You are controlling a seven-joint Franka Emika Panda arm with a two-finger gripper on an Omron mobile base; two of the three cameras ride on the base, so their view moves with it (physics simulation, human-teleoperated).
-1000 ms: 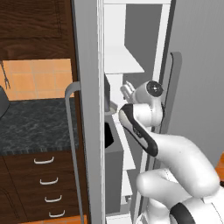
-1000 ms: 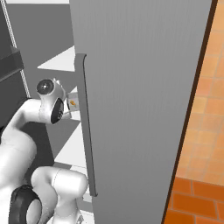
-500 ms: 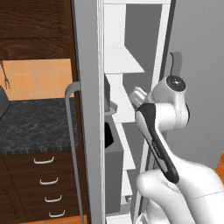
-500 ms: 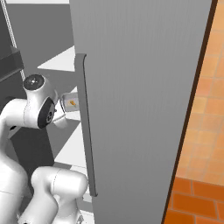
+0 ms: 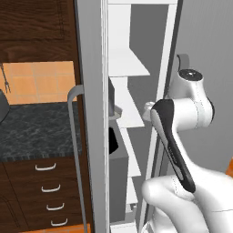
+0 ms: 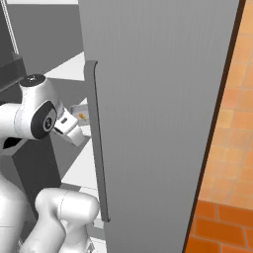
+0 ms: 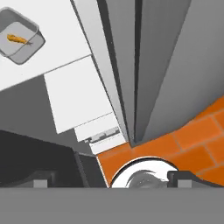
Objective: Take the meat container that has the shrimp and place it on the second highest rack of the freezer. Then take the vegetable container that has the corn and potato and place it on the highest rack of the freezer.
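The meat container (image 7: 19,41), a shallow grey tray, stands on a white rack (image 7: 57,52) inside the open freezer (image 6: 158,99). The small orange shrimp (image 7: 15,38) lies in it. From the right base view the same tray (image 6: 81,114) peeks out beside the door handle, on the rack below the upper white one. My gripper (image 7: 116,178) is open and empty, its fingertips (image 7: 43,178) far apart. It hovers clear of the tray, at the rack's front, looking down. The vegetable container with the corn and potato is out of view.
The grey freezer door (image 7: 175,65) stands close on one side, with its long handle (image 6: 94,143). Orange floor tiles (image 7: 188,135) lie below. A dark counter (image 5: 36,129) over wooden drawers (image 5: 48,189) is left of the freezer. More white racks (image 5: 127,68) are below.
My arm has drawn back from the rack; its elbow has swung right and up in the left base view. The tray stays where it was on the rack.
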